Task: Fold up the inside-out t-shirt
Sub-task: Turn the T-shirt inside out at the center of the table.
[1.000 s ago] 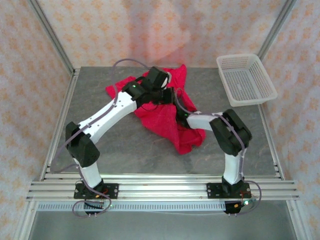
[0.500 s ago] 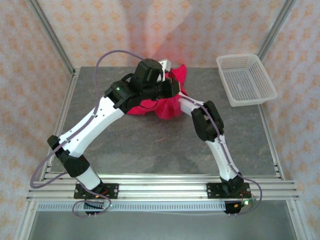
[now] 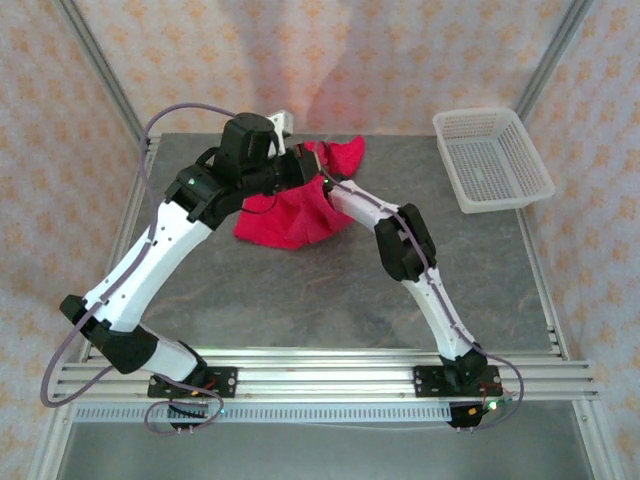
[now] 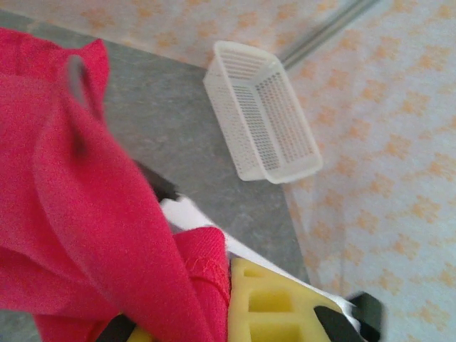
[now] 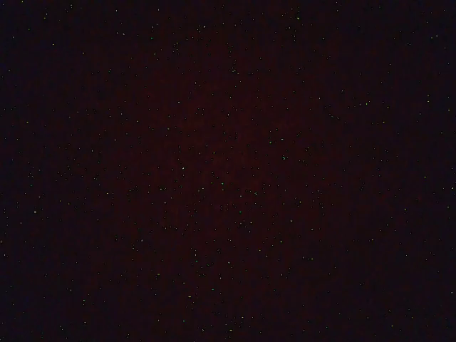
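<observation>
From above, the t-shirt hangs in a bunched red heap at the far middle of the desk, its lower edge resting on the grey surface and one flap sticking up toward the back wall; the left hand holds its top high up, the right hand is far below, close to the desk, and the white basket stands well apart at the far right corner; the left wrist camera adds what that view lacks: red cloth draped in folds right over the yellow finger, a stitched hem lying against it, so the left hand is clenched on the t-shirt; behind the cloth a white piece of the right arm peeks out, with the basket beyond; the right wrist camera gives a dark reddish blank; the right hand is clenched, though whether cloth sits between its fingers cannot be told; a second ago the t-shirt lay spread across the middle of the desk; half a second ago the heap sat farther right; since then both hands have carried it left, and the left elbow has swung outward
</observation>
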Tool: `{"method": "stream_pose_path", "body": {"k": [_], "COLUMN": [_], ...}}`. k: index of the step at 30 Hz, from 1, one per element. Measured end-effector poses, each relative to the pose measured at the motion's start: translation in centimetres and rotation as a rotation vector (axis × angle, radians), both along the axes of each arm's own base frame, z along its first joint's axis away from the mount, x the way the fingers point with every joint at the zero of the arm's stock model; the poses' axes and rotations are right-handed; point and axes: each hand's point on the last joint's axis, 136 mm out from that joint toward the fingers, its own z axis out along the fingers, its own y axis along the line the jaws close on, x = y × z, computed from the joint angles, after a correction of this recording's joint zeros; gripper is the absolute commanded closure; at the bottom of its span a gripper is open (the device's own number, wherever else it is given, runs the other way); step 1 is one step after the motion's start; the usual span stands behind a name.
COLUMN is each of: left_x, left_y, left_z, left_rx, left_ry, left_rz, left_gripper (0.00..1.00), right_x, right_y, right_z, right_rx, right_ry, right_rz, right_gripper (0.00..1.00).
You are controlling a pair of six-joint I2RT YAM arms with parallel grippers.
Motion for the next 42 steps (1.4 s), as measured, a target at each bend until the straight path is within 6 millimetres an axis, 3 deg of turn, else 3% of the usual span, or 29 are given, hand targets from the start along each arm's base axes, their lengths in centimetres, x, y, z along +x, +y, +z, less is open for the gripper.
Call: {"method": "stream_pose_path", "body": {"k": [3,6,9,11,15,17,19,25,29,33,36,39,42], "left_x": [1.8,4.6,8.1,10.1,12.3,12.8,13.1,12.4,10.3,8.7,7.9,8.3,9.1], "left_y": [2.0,4.8,8.3,10.3,12.8,13.3,13.6,15.5,17.8,19.8,19.9,20.4,21.5], "left_z": [-2.7,-5.9,-10.2,-13.4,-18.8,-21.2,-23.5,-31.3,-35.2,-36.4,-34.4,-30.5,-26.4], "left_rx": [0.031,0.064,0.094,0.108,0.149,0.166,0.182,0.237,0.259,0.236,0.205,0.193,0.181], "left_ry": [0.050,0.103,0.185,0.248,0.357,0.403,0.448,0.602,0.707,0.750,0.716,0.616,0.513], "left_rz": [0.055,0.132,0.219,0.265,0.316,0.323,0.327,0.351,0.388,0.421,0.422,0.447,0.493], "left_gripper": [1.00,1.00,1.00,1.00,1.00,1.00,1.00,1.00,1.00,1.00,1.00,1.00,1.00], "right_x": [-1.8,-4.1,-6.4,-8.1,-11.0,-12.1,-12.7,-14.1,-14.4,-15.5,-17.2,-18.0,-17.1], "right_y": [-0.9,-1.6,-2.2,-2.7,-4.3,-5.3,-5.8,-7.1,-11.1,-16.8,-19.3,-20.8,-22.0], "right_z": [1.5,5.7,12.0,17.2,25.7,28.7,30.6,33.8,37.3,40.8,41.2,38.5,33.3], "right_rx": [-0.011,0.015,0.070,0.125,0.254,0.323,0.374,0.463,0.477,0.435,0.388,0.325,0.255], "right_ry": [0.032,0.020,-0.050,-0.126,-0.253,-0.294,-0.311,-0.336,-0.415,-0.524,-0.558,-0.551,-0.465], "right_rz": [0.083,0.169,0.238,0.276,0.312,0.319,0.324,0.334,0.275,0.185,0.157,0.132,0.084], "right_gripper": [1.00,1.00,1.00,1.00,1.00,1.00,1.00,1.00,1.00,1.00,1.00,1.00,1.00]}}
